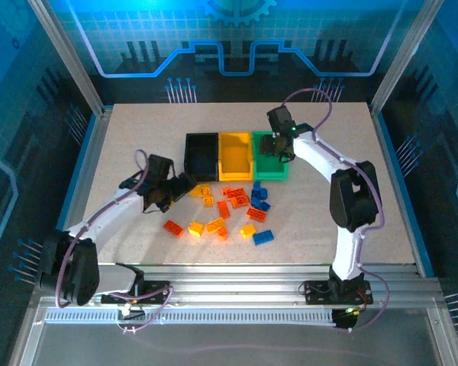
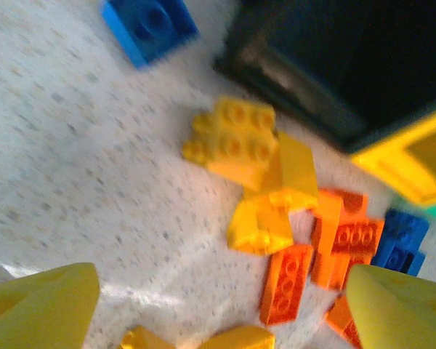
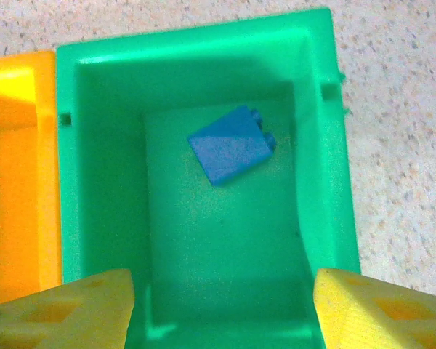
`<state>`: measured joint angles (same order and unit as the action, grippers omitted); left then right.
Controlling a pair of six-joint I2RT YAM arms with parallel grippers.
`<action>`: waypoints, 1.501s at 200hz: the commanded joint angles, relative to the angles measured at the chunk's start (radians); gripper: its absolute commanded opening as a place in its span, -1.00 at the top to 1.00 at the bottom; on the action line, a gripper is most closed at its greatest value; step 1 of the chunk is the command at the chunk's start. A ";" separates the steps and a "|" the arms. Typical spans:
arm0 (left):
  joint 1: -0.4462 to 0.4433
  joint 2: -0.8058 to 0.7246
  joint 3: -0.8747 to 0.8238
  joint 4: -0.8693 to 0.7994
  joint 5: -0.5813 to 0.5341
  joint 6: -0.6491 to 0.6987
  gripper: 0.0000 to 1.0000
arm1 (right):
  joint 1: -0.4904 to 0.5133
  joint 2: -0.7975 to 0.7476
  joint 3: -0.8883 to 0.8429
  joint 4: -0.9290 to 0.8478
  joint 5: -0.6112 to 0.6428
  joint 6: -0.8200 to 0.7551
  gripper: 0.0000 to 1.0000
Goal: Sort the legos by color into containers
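Nearest me, the loose legos lie scattered on the worktop in front of the bins, most of them not yet sorted. My left tool hangs low at the left edge of that scatter. Its wrist view shows the left tool spread wide with nothing between the fingers, above a clump of yellow bricks that touches some orange bricks. I read this as the approach to a pick. The next move calls for settling on one yellow brick at the clump's edge, lining the fingers across it and coming down without dragging its neighbours. Behind the scatter stand the joined containers: black bin, yellow bin and green bin. The black one is too dark inside to judge, and I make out no brick in the yellow one from above. Farthest off, my right tool hovers over the green bin; the right tool stands well apart and carries nothing. One blue brick lies tilted on the bin floor below it, so blue goes to green. That arm's next job is another blue from the scatter.
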<state>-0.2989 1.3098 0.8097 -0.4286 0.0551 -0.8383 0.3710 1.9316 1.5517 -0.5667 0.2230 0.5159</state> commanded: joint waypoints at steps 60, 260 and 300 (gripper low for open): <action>-0.267 -0.019 -0.019 -0.253 -0.151 0.114 -0.57 | 0.013 -0.118 -0.215 0.091 -0.044 0.044 -0.31; -0.399 0.241 0.062 -0.219 -0.313 0.224 -0.34 | -0.007 -0.141 -0.232 0.096 -0.042 0.055 -0.29; -0.416 0.183 0.076 -0.276 -0.320 0.199 -0.31 | -0.017 -0.139 -0.239 0.105 -0.049 0.055 -0.29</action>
<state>-0.6983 1.5318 0.8635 -0.6750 -0.2737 -0.6285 0.3683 1.8229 1.3270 -0.4774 0.1749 0.5606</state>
